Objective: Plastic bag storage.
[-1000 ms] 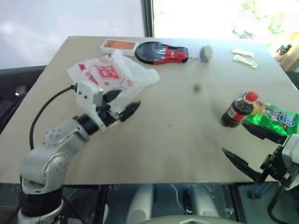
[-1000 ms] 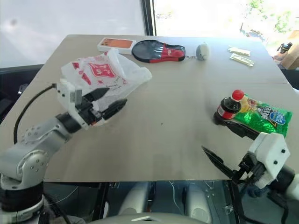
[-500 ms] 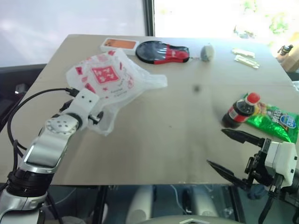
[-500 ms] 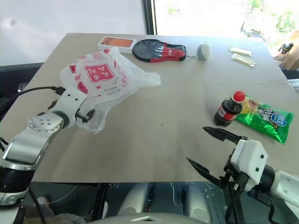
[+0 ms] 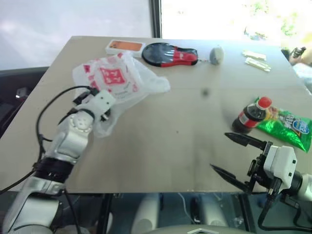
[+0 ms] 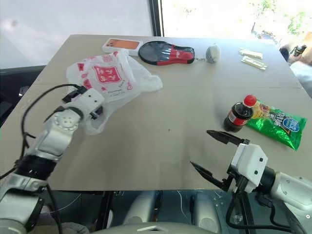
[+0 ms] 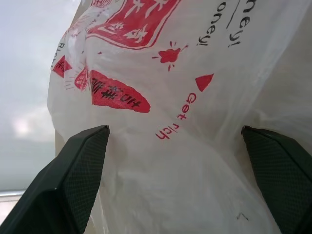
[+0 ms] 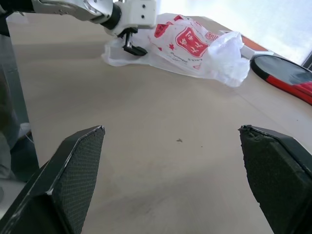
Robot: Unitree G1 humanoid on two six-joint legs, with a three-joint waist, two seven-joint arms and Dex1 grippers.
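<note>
On the table: one bag, one cola bottle, one green snack packet, one phone, one black-and-red case, one grey mouse, two small sachets. Two grippers in view.

Bag lying crumpled at the far left of the table, just in front of the phone. Left gripper pushed against the bag's near edge, fingers spread wide with plastic between them, not yet closed on it. Right gripper spread wide and empty, hovering over the near right edge of the table, just before the bottle, well apart from the bag.

Compared with a second ago: left gripper lower and further left, now down among the bag's folds rather than raised in front of it. Right gripper moved left, further in over the table. Bag slightly reshaped, its right lobe spread flatter. Other items in the same places.
</note>
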